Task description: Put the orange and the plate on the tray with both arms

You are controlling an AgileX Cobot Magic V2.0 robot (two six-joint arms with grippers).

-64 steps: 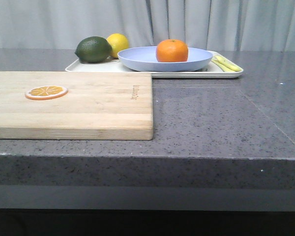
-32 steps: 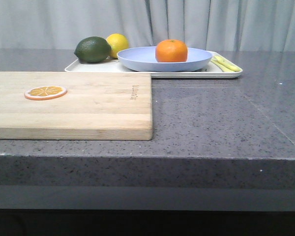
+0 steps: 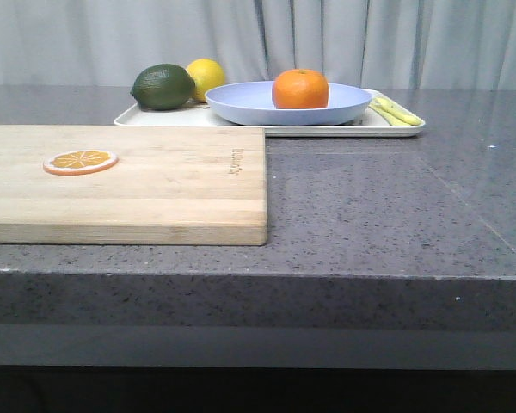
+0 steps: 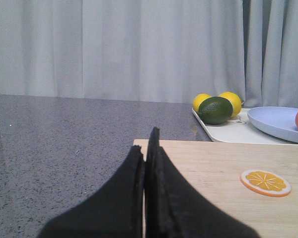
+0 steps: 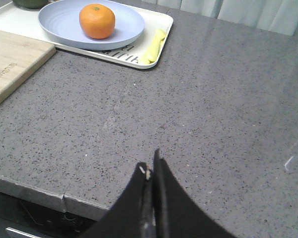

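Nothing has moved — orange (image 3: 301,89) on plate (image 3: 241,105) on tray (image 3: 396,130), well beyond both arms' pressed-together, empty fingers (image 5: 150,181).

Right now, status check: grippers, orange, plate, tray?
Left gripper shut, empty, over cutting board. Right gripper shut, empty, over bare counter. Orange in plate, plate on tray. Nothing in the way.

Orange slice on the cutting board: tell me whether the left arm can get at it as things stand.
Probably yes. The orange slice lies alone and flat on the cutting board, with bare wood between it and the left gripper. The fingers are shut, so they would have to open first.
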